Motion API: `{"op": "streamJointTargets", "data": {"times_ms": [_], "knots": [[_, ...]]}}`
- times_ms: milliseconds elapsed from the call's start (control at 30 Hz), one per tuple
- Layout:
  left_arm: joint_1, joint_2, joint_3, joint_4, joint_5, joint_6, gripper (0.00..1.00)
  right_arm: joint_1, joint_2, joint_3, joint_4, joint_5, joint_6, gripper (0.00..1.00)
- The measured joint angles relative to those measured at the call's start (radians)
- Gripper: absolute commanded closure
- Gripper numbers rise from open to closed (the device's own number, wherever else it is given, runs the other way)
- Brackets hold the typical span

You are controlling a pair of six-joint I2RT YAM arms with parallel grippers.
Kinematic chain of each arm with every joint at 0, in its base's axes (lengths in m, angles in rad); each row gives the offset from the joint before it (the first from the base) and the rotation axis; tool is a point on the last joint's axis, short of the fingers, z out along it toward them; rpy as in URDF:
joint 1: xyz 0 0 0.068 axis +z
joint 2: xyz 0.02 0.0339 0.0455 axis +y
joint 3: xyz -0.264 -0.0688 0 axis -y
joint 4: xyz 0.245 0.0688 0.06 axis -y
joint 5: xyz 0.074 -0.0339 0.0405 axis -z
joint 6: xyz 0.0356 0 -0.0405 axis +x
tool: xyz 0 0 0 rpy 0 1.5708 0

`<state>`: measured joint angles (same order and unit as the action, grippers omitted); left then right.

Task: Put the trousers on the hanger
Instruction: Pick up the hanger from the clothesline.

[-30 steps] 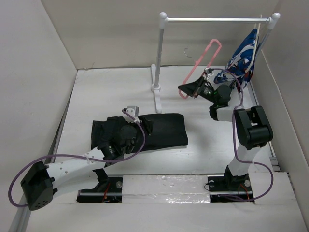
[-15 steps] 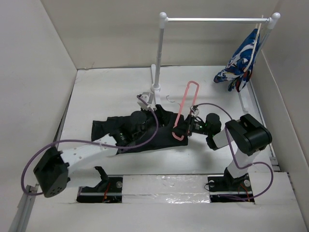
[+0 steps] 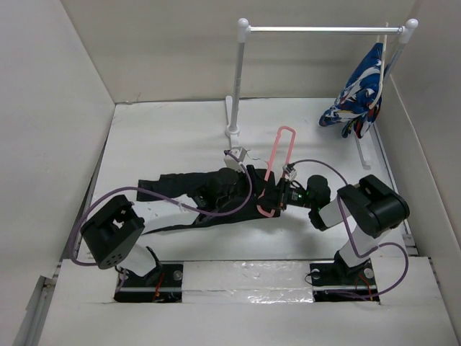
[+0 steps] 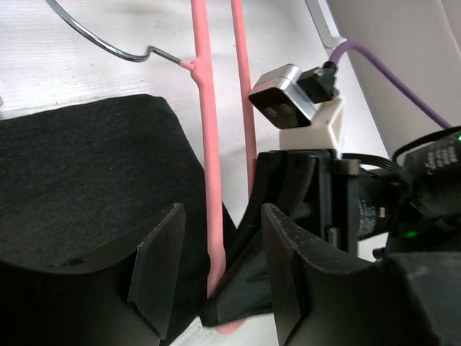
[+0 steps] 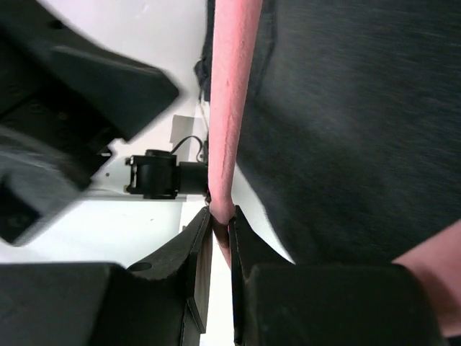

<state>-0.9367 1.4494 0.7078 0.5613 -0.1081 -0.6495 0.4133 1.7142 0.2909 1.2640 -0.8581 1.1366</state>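
Note:
The black trousers point(image 3: 187, 194) lie stretched left to right across the table's middle. My right gripper point(image 3: 276, 199) is shut on the lower corner of the pink hanger point(image 3: 279, 155), which rises from the trousers' right end toward the back. In the right wrist view the fingers point(image 5: 220, 213) pinch the pink bar point(image 5: 230, 86) beside the dark fabric point(image 5: 360, 108). My left gripper point(image 3: 252, 187) is over the trousers' right end. In the left wrist view its jaws point(image 4: 222, 216) stand open around the hanger's bar point(image 4: 204, 130) and the right gripper's fingertips; fabric point(image 4: 86, 180) lies left, the metal hook point(image 4: 101, 43) above.
A white-and-silver rail stand point(image 3: 238, 79) stands at the back. A blue-white-red patterned garment point(image 3: 360, 86) hangs at its right end. White walls enclose the table on the left, back and right. Purple cables loop from both arms.
My right gripper brought the hanger down from near the rail to the trousers' right end. My left gripper moved right over the trousers, which still lie about as long and wide as before.

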Motion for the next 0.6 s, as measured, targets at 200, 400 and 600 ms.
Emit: {"op": "streamJointTargets", "data": {"times_ms": [200,400,600], "knots": [[0.000,0.087,0.013,0.048,0.019,-0.025,0.57,0.020,-0.045,0.000,0.001,-0.008,0.000,1.00],[0.000,0.105,0.013,0.088,0.029,-0.048,0.70,0.029,-0.052,0.000,0.001,-0.012,0.001,1.00],[0.002,0.108,0.009,0.123,0.021,-0.067,1.00,0.044,-0.052,-0.004,0.010,-0.010,0.000,1.00]]}}
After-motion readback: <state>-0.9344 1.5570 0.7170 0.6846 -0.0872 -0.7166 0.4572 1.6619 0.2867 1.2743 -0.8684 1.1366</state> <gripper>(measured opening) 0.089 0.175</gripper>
